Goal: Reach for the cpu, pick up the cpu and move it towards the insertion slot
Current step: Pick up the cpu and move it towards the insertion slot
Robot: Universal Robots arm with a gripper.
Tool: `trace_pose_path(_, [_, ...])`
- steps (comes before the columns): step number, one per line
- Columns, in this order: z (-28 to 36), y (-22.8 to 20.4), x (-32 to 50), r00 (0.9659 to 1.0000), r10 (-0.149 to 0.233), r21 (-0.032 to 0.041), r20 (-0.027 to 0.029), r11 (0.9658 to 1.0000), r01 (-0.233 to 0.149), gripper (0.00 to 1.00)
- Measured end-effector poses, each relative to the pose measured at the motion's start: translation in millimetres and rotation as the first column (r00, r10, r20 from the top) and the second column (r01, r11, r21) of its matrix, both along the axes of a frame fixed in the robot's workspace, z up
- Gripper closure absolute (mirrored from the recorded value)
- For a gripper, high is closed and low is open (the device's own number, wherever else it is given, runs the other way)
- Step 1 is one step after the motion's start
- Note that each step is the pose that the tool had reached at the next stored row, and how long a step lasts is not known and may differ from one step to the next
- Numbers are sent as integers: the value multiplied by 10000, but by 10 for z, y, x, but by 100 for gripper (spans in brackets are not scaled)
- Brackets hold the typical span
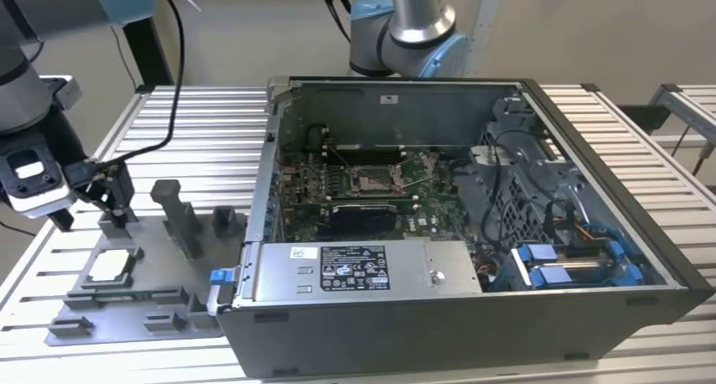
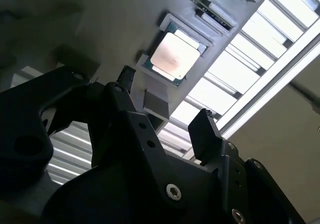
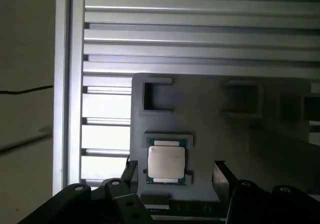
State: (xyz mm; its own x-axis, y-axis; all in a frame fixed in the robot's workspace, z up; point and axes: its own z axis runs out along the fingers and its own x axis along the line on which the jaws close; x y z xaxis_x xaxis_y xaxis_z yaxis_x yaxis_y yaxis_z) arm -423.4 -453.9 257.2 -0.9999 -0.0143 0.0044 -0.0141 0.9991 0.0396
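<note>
small flat square silvery-white metal cpu [image 1: 110, 267]: seated level in recess of grey fixture [image 1: 79, 304] | square insertion slot [image 1: 373, 180], shiny silver frame, dark centre: on green circuit board [image 1: 293, 201], well apart from cpu

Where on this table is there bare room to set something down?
Bare table slats beyond the grey fixture, at the exterior view's left of the case, and at that view's right of it. Crowded: the fixture, with blocks and the cpu.
</note>
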Motion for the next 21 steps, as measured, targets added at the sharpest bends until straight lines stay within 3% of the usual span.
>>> trace_pose_path(3, [-54, -40, 0, 10000, -1, 1, 1, 10000, 1, 0])
trace_pose_path(21, [-379, -130, -41, 10000, -5, 1, -4, 10000, 5, 0])
